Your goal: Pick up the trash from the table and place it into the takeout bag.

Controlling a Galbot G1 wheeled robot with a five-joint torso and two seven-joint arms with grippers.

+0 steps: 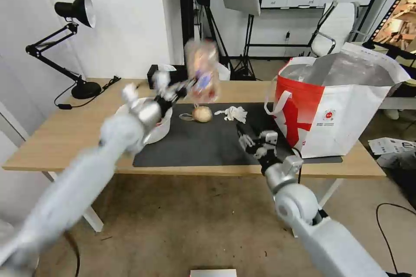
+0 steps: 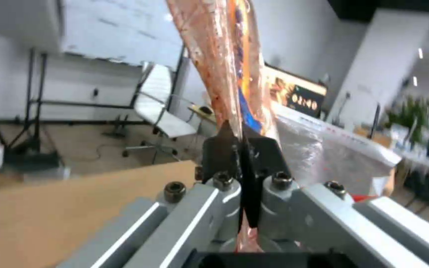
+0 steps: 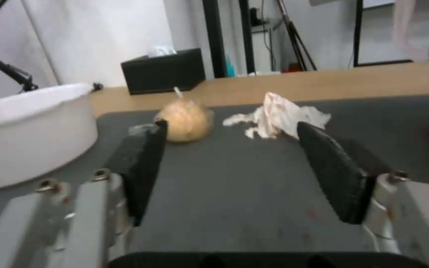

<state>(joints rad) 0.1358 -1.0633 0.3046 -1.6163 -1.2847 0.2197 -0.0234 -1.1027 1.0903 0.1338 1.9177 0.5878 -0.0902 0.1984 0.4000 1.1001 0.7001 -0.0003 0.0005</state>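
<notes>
Plastic bag pinched in left gripper point(image 1: 187, 87) above mat point(image 1: 195, 143).

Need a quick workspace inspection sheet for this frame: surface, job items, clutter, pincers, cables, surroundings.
Surface: light-wood table, dark mat.
Job's things: plastic bag lifted; beige lump, tissue wad, white bowl on mat; takeout bag upright, open, at the table's right end.
Clutter: black tissue box, desk lamp.
Grippers: left pincer shut on plastic bag; right pincer open over mat.
Cables: lamp cord; floor cable.
Surroundings: white chair, tripods.
</notes>
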